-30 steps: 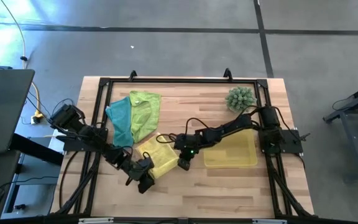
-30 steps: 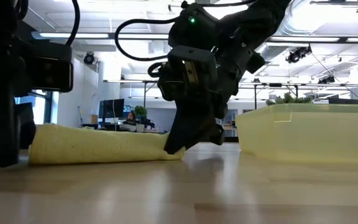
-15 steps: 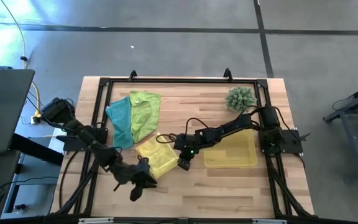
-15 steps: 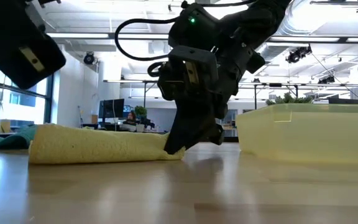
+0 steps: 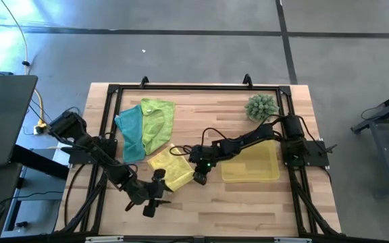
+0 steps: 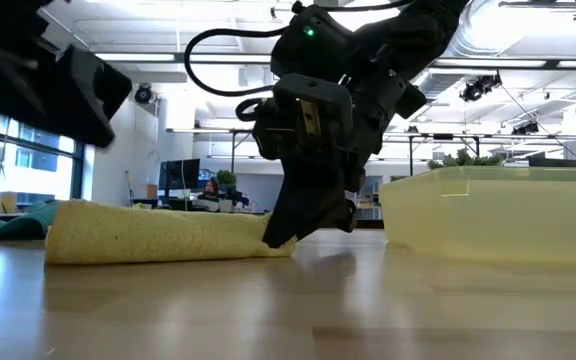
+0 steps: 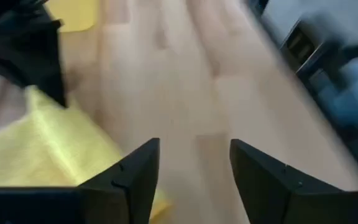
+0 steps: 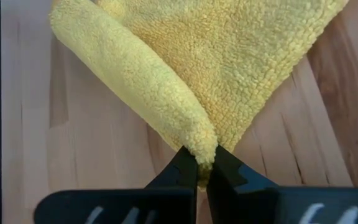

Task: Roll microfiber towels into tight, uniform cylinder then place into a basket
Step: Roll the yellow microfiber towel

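The yellow microfiber towel (image 5: 169, 169) lies on the table, its near edge rolled into a thick tube (image 6: 158, 234) (image 8: 135, 74). My right gripper (image 5: 198, 177) (image 8: 202, 167) is shut on the tube's right end. My left gripper (image 5: 159, 194) (image 7: 194, 155) hangs open well above the table off the towel's near left corner, with nothing between its fingers. The teal towel (image 5: 130, 131) and the lime green towel (image 5: 157, 121) lie crumpled together at the far left. The yellow basket (image 5: 250, 162) (image 6: 498, 215) stands right of my right gripper. My right gripper pinches the tapered right end of the rolled edge (image 8: 202, 155) between its two fingertips. The fingers slant down at it from the table's right side. The towel lies flat on the table, and the tube stretches away to the left.
A spiky green ball plant (image 5: 262, 106) sits at the far right, behind the basket. A black frame (image 5: 194, 88) runs along the table's far edge and sides. Bare wood lies along the near edge.
My left gripper has come up off the table at the towel's near left end, rolled about its own line and moved a little toward the near edge; its fingers now stand partly open. The yellow towel and my right gripper have stayed put.
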`<state>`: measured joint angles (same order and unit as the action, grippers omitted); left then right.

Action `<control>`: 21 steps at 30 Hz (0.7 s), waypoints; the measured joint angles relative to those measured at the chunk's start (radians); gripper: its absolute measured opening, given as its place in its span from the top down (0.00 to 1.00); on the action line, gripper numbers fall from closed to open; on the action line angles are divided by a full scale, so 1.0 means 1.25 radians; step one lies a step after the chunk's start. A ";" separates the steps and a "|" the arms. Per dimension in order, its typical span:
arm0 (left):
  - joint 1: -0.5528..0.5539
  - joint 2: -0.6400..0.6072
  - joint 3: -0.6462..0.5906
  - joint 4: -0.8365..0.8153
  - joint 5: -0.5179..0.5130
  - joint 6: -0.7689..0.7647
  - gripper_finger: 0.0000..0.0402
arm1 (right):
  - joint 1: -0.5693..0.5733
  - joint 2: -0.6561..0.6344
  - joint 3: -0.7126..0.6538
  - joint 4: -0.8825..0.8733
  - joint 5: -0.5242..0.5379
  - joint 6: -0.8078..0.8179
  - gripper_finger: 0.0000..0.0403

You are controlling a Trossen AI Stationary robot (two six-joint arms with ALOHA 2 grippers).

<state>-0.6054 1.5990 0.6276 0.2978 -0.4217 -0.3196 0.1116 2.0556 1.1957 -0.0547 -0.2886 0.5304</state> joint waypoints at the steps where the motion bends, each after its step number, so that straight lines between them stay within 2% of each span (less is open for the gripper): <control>1: -0.001 0.006 0.000 0.002 -0.009 0.013 0.52 | 0.000 0.001 0.000 0.002 0.000 0.000 1.00; 5: 0.002 0.032 0.001 -0.024 -0.049 0.009 0.52 | 0.000 0.001 0.000 0.004 0.000 0.000 1.00; 10: 0.008 0.075 0.001 -0.037 -0.049 -0.040 0.53 | 0.000 0.001 0.000 0.005 0.000 0.000 1.00; 21: 0.007 0.112 0.006 -0.132 -0.060 -0.207 0.54 | 0.000 0.002 0.000 0.011 -0.002 -0.027 1.00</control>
<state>-0.5961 1.7386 0.6346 0.1327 -0.4970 -0.5785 0.1116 2.0575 1.1957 -0.0414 -0.2908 0.4964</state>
